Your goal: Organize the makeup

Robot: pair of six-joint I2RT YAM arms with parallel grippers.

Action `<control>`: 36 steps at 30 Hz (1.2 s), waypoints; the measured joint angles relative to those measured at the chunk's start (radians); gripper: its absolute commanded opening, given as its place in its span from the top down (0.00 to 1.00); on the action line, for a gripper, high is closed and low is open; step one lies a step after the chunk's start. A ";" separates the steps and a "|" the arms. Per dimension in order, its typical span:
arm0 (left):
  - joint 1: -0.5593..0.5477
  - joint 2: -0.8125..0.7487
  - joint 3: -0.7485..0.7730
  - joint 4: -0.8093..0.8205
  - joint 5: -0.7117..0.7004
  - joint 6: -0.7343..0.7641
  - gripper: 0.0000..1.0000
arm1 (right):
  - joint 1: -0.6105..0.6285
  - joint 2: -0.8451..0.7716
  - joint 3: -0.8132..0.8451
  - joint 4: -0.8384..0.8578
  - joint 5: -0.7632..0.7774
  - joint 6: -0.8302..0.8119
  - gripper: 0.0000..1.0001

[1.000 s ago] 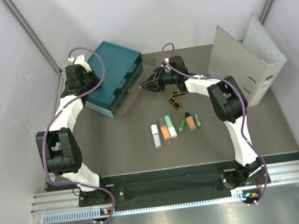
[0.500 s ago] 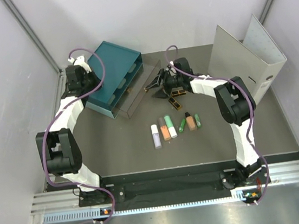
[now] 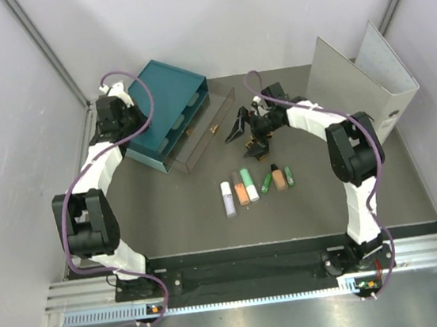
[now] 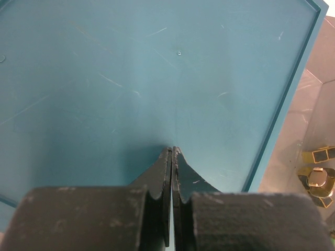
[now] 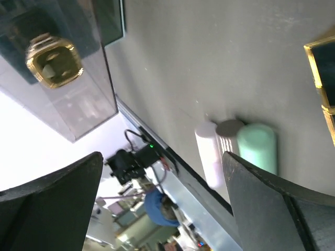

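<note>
Left fingers pressed together over teal box; right fingers wide apart, empty.

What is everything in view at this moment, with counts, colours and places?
Drawer box: one, teal, far left of the table.
Clear drawer: one, transparent with a gold knob, standing out from the box's front.
Binder: one, grey, standing open at far right.
Makeup tubes: six, white, peach-orange, pale green and green, in a row mid-table.
Makeup case: at least one, black with gold rim, by the right gripper; unclear in the top view.
Table: one, dark grey, under everything.
Left gripper: one, black, shut, over the box's top.
Right gripper: one, black, open, between drawer and tubes.
</note>
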 measured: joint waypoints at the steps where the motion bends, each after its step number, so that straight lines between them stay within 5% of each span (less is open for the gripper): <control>1: 0.000 0.000 0.000 0.000 0.000 0.002 1.00 | -0.009 -0.002 0.021 -0.042 0.002 -0.032 0.04; 11: 0.000 0.000 0.000 -0.002 0.001 0.016 1.00 | -0.036 0.000 0.315 -0.515 0.204 -0.511 0.22; 21: 0.000 0.000 0.000 -0.002 0.010 0.021 1.00 | -0.036 -0.047 0.055 -0.659 0.520 -0.680 0.31; 36: 0.003 0.005 0.002 -0.005 0.024 0.026 1.00 | -0.015 -0.158 -0.052 -0.645 0.610 -0.719 0.39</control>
